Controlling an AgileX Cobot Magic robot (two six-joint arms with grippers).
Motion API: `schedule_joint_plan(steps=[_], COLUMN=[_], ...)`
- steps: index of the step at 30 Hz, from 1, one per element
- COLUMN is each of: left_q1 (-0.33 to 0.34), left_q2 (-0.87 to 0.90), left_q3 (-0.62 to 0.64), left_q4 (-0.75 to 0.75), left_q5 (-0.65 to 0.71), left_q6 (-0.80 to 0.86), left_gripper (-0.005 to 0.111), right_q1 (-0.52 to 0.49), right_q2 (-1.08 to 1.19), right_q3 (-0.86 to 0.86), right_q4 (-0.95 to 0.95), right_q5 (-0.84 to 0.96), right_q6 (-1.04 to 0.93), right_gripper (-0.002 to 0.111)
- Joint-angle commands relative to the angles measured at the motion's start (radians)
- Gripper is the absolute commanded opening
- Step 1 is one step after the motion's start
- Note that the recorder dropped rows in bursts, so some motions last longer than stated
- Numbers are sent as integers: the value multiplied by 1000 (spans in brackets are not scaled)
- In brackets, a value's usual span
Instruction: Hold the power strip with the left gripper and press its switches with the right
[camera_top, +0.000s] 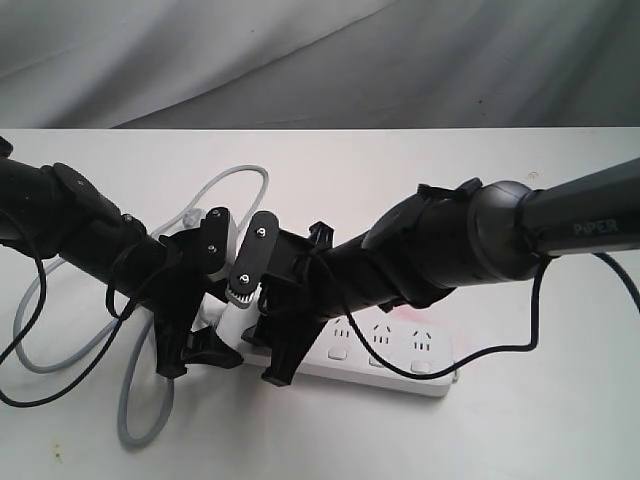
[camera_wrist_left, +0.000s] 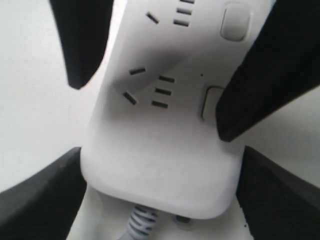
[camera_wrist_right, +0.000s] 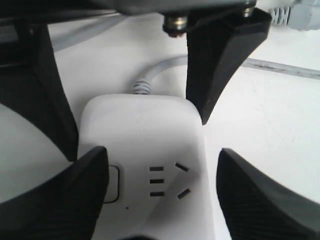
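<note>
Exterior view gives us the power strip (camera_top: 395, 352) lying flat on the white table (camera_top: 540, 430), low and just right of the middle. Its grey cord (camera_top: 130, 400) loops away to the left. Three of its switches (camera_top: 378, 361) show along the strip's lower edge in the picture; the others are hidden behind the two arms. The left gripper (camera_top: 195, 355) meets the strip at its cord end. The right gripper (camera_top: 268, 350) reaches in from the right and hangs over the strip just beside it.

From the left wrist view we see the left gripper's fingers (camera_wrist_left: 40, 200) set one on each long side of the cord end, both against the plastic, so we read it as clamped on the strip. Farther along, one right fingertip (camera_wrist_left: 260, 85) covers part of the switch nearest the cord (camera_wrist_left: 209, 100); whether it presses we cannot tell. Its partner stands over bare table beyond the other edge. The next switch (camera_wrist_left: 235, 22) is uncovered.

From the right wrist view the right gripper's jaws are spread wide and straddle the strip, one with a clear gap to the plastic, holding nothing.
</note>
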Motion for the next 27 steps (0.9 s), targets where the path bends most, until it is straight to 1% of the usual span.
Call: schedule_joint_plan(steps=[1,12,20,27], left_q1=[-4,-4,-4,-4], left_q2=[1,1,1,1], left_q3=[-1,-1,-1,-1], left_q4=[13,13,13,13], left_q5=[12,12,12,12], left_q6=[0,0,0,0], left_gripper=[66,66,66,66], right_q1=[0,-2,-24,-26], right_q2=[-13,-140,-153,-153], right_q3=[16,39,126,126], right_q4=[-41,-43,-41,-45], right_q5=[-18,-47,-66,-88], right_q6=[-18,-18,-18,-18], right_gripper=[59,59,59,59])
